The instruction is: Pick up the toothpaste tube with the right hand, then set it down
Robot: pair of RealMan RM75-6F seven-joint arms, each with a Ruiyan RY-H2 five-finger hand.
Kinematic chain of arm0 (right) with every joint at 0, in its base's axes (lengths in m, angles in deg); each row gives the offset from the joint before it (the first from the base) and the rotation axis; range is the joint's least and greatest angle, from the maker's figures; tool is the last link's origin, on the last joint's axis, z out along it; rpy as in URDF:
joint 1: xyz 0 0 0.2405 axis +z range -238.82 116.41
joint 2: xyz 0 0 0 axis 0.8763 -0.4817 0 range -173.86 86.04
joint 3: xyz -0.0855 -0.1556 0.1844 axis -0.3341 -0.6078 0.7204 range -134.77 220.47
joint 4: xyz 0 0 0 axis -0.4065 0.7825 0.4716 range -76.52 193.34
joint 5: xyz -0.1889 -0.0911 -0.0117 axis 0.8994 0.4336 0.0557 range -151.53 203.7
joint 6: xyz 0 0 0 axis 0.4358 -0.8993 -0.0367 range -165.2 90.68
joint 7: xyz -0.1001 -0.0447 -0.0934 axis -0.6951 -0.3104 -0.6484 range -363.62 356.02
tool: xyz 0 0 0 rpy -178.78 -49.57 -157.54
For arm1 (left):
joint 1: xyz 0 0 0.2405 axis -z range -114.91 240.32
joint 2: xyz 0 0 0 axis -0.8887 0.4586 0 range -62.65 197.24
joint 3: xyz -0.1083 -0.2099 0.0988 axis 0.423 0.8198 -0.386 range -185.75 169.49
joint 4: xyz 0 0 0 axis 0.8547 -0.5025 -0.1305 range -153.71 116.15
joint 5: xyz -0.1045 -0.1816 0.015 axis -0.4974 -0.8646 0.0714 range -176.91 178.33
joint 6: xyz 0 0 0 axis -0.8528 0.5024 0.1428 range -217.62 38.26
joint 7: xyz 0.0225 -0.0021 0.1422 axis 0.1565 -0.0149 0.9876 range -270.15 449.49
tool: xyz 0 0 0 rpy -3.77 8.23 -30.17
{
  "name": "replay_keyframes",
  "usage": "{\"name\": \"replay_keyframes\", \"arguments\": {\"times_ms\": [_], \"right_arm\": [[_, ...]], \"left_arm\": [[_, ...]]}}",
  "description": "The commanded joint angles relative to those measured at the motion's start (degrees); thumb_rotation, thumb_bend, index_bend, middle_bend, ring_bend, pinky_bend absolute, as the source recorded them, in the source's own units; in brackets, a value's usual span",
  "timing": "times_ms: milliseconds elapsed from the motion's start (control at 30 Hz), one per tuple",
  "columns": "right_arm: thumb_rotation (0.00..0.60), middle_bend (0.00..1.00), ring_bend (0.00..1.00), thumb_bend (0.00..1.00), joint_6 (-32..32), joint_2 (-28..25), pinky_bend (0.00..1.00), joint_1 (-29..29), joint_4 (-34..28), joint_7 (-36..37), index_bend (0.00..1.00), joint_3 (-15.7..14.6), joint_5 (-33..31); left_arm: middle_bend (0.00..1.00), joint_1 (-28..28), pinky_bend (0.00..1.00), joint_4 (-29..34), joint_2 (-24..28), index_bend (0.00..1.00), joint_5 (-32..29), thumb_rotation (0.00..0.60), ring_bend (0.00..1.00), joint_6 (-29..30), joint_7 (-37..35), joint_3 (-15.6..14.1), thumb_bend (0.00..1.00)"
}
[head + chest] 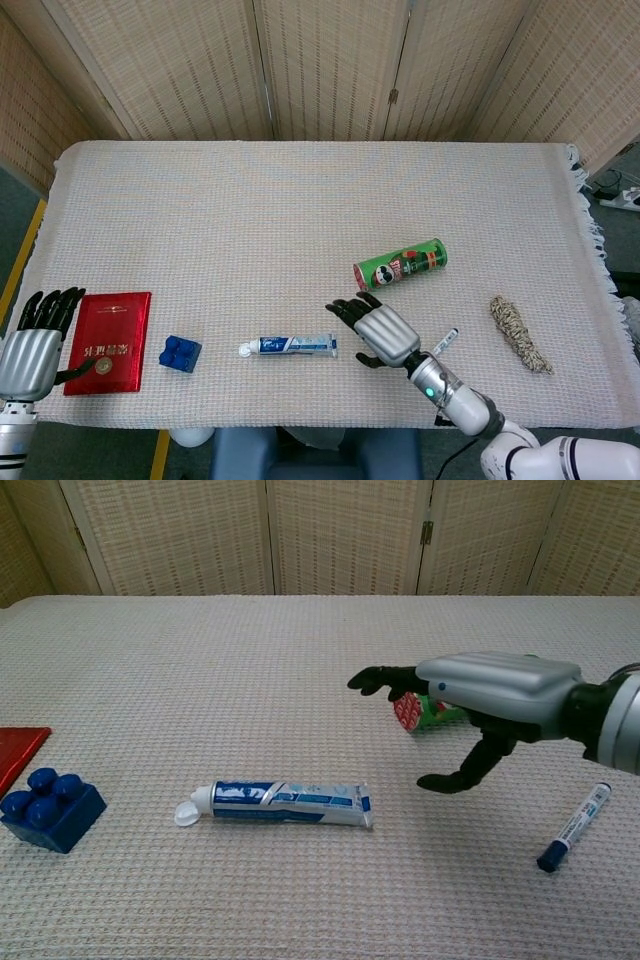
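Observation:
The toothpaste tube (291, 346) (283, 803), white and blue, lies flat near the table's front edge with its white cap pointing left. My right hand (371, 333) (478, 698) hovers just right of the tube's crimped end, fingers spread and empty, above the cloth and not touching the tube. My left hand (34, 342) hovers at the front left corner beside a red booklet (109, 342), fingers apart and holding nothing; the chest view does not show it.
A green chip can (400, 265) (421, 710) lies on its side behind my right hand, partly hidden in the chest view. A blue marker (443, 343) (574, 826) lies to the right, a rope bundle (519, 333) further right. A blue toy brick (180, 354) (49, 808) sits left of the tube.

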Motion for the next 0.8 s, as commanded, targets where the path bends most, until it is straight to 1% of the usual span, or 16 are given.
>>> {"name": "replay_keyframes", "arguments": {"times_ms": [33, 233, 333, 567, 800], "right_arm": [[0.6, 0.15, 0.18, 0.35, 0.9, 5.94, 0.11, 2.93, 3.39, -4.5, 0.03, 0.66, -4.38], [0.6, 0.15, 0.18, 0.34, 1.61, 13.5, 0.12, 6.38, 8.94, -7.22, 0.03, 1.19, -9.51], [0.6, 0.15, 0.18, 0.34, 2.13, 16.2, 0.12, 7.93, 11.24, -7.64, 0.04, 1.27, -10.92], [0.6, 0.16, 0.18, 0.34, 1.39, 21.07, 0.12, 10.64, 16.82, -10.37, 0.05, 0.77, -12.06], [0.6, 0.17, 0.2, 0.34, 0.55, 24.28, 0.12, 12.4, 21.44, -10.82, 0.07, 1.33, -12.95]], "left_arm": [[0.13, 0.01, 0.0, 0.08, 0.07, 0.05, -0.04, 0.6, 0.1, -0.08, 0.1, -0.02, 0.17], [0.13, 0.01, 0.0, -0.03, 0.05, 0.06, -0.36, 0.6, 0.1, -0.31, 0.24, -0.04, 0.17], [0.13, 0.01, 0.0, -0.3, -0.04, 0.06, -0.6, 0.6, 0.1, -0.46, 0.06, -0.02, 0.17], [0.13, 0.03, 0.0, -0.58, 0.07, 0.06, -0.68, 0.6, 0.1, -0.67, -0.6, -0.06, 0.17], [0.13, 0.08, 0.0, -0.87, 0.11, 0.06, -0.69, 0.6, 0.1, -0.91, -1.02, -0.15, 0.17]]}}
